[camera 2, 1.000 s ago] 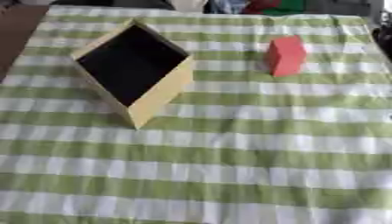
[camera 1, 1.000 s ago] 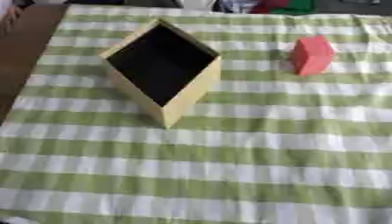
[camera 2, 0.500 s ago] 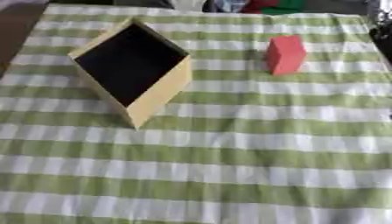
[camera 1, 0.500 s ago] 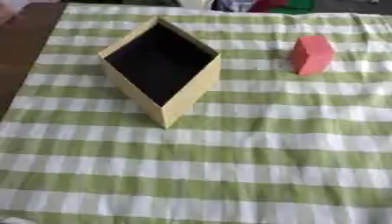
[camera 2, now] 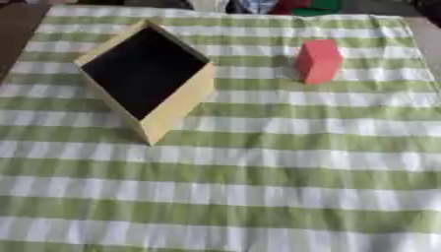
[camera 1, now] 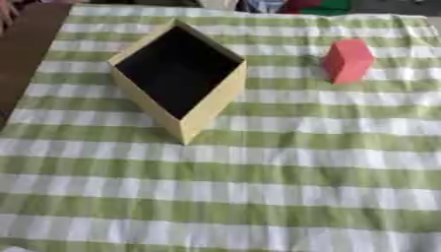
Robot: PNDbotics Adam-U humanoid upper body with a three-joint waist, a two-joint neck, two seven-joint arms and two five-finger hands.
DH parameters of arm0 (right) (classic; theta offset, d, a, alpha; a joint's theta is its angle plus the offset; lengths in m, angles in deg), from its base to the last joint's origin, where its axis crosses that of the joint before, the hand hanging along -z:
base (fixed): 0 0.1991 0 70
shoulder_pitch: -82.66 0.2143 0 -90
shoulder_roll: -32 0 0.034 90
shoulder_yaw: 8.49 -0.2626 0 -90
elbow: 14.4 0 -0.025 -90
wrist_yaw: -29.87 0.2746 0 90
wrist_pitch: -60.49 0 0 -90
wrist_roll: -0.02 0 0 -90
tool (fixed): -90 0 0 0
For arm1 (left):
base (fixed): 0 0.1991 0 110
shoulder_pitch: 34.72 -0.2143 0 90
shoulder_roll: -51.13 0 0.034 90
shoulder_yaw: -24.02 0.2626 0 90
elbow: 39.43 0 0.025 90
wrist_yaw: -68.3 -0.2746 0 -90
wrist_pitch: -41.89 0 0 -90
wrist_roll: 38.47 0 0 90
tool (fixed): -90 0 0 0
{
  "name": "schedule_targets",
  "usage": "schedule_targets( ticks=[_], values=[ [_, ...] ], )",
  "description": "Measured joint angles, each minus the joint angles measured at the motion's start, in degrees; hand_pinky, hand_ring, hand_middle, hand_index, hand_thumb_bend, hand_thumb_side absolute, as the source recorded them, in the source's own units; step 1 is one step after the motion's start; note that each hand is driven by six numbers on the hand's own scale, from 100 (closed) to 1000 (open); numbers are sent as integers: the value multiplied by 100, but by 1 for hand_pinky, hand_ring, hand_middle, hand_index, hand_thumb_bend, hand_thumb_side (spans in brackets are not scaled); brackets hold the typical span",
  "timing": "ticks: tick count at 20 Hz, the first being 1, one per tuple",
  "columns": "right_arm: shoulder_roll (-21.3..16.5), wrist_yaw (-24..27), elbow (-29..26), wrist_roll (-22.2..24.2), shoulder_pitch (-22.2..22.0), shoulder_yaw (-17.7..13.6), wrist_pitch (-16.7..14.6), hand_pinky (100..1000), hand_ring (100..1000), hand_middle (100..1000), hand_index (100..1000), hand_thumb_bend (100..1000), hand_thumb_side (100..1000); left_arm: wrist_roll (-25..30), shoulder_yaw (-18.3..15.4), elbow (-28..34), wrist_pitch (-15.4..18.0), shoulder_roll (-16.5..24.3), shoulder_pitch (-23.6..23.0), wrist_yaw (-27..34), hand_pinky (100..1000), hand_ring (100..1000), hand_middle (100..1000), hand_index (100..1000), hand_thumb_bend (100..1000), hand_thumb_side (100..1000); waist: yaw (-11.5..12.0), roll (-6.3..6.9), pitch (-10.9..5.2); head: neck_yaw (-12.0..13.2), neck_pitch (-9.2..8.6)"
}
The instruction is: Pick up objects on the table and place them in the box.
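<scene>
Evidently nothing is packed yet: the yellow box [camera 1: 181, 81] sits empty on the checked tabletop [camera 1: 258, 197], the red block [camera 1: 348, 60] well apart to its right. Neither hand shows, so their state cannot be told.

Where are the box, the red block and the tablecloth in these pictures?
box [camera 1: 211, 106]: left eye view, on its yellow outer wall.
red block [camera 1: 348, 60]: left eye view, on its front face.
tablecloth [camera 2: 284, 187]: right eye view, on a bare striped part.

Green/white striped cloth [camera 1: 258, 197] over dark brown table [camera 1: 30, 54]
</scene>
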Motion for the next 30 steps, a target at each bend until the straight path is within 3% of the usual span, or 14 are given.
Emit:
schedule_targets(
  ticks=[1, 4, 8, 14, 17, 18, 23, 27, 30],
  values=[
    [-149, -30, 0, 151, 136, 71, 151, 853, 835, 755, 879, 100, 242, 6, 1, 0, 3, 0, -6, 1, 1000, 502, 518, 769, 127, 147, 13, 0, -22, -6, 2],
    [-546, -212, 150, 813, 667, 353, 512, 859, 845, 764, 871, 100, 205, 28, 23, 0, -8, 1, -21, 5, 1000, 502, 518, 769, 126, 148, 29, -15, -80, -20, 46],
    [-788, -638, 744, 1852, 1300, 720, 554, 876, 877, 800, 883, 100, 185, 70, 50, 0, -9, 6, -54, 20, 1000, 502, 519, 769, 127, 146, 31, -36, -112, -45, 74],
    [-757, -1389, 1958, 3397, 2174, 1142, -91, 898, 913, 844, 922, 100, 224, 95, 72, 0, -20, 58, -82, 26, 1000, 502, 519, 769, 125, 145, 44, -55, -166, -67, 100],
    [-584, -1699, 2559, 4014, 2561, 1290, -482, 912, 933, 872, 952, 100, 178, 119, 85, 0, -19, 59, -100, 30, 1000, 501, 518, 769, 122, 146, 55, -61, -178, -75, 100],
    [-527, -1798, 2723, 4171, 2650, 1329, -606, 915, 937, 874, 954, 100, 168, 127, 95, 0, -19, 59, -101, 34, 1000, 501, 518, 769, 122, 146, 56, -65, -179, -76, 100],
    [-274, -2174, 3307, 4857, 2963, 1478, -1135, 936, 963, 890, 963, 292, 140, 137, 104, 0, -22, 59, -105, 40, 1000, 500, 518, 769, 115, 145, 73, -81, -179, -84, 99],
    [-121, -2335, 3583, 5217, 3121, 1547, -1345, 958, 981, 911, 990, 340, 137, 145, 105, 0, -28, 59, -106, 40, 1000, 499, 518, 769, 110, 145, 98, -87, -179, -98, 97],
    [-16, -2454, 3775, 5442, 3215, 1599, -1418, 979, 989, 928, 1000, 323, 100, 157, 106, 0, -37, 59, -106, 41, 1000, 499, 518, 769, 106, 144, 102, -88, -178, -102, 97]
  ],
)
